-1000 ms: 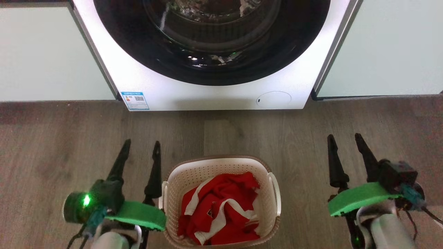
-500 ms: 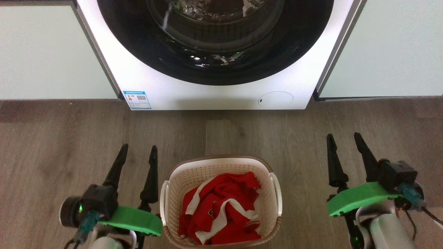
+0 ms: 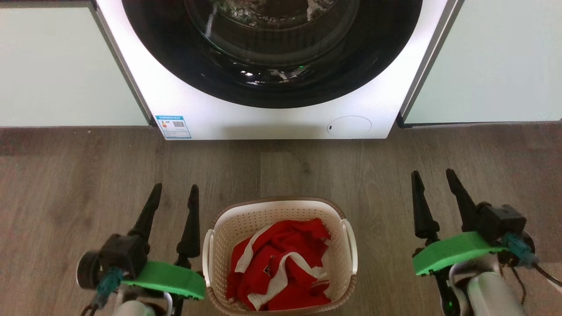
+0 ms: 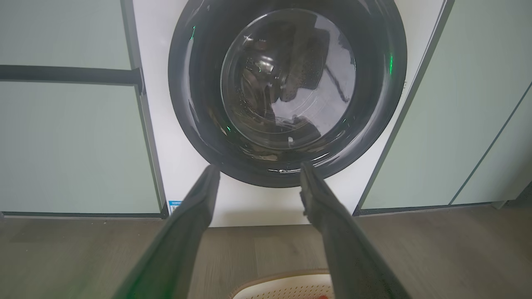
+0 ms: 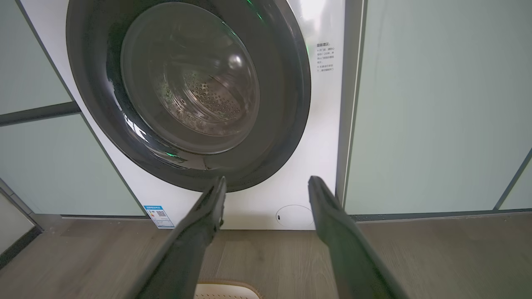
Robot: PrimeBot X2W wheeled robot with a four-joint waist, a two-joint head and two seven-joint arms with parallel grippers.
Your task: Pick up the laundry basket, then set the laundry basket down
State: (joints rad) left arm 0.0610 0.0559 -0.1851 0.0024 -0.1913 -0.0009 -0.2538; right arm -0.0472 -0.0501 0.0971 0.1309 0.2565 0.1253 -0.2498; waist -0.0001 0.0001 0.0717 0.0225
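Note:
The laundry basket (image 3: 334, 228), cream-white and perforated with a brown rim, stands on the wood floor at the bottom centre of the head view, with red and white clothes (image 3: 281, 263) inside. Its far rim peeks into the left wrist view (image 4: 282, 286) and the right wrist view (image 5: 224, 290). My left gripper (image 3: 174, 193) is open just left of the basket, close to its left handle (image 3: 206, 250). My right gripper (image 3: 432, 177) is open and stands well to the right of the right handle (image 3: 351, 245). Neither gripper holds anything.
A white front-loading washing machine (image 3: 272, 118) with a dark round door (image 4: 286, 87) stands straight ahead beyond the basket. Pale green cabinet fronts (image 3: 61, 66) flank it on both sides. Bare wood floor (image 3: 290, 166) lies between the basket and the machine.
The left gripper has barely moved beside the basket, and its green light no longer shows. The right gripper barely shifted left. The basket has not moved.

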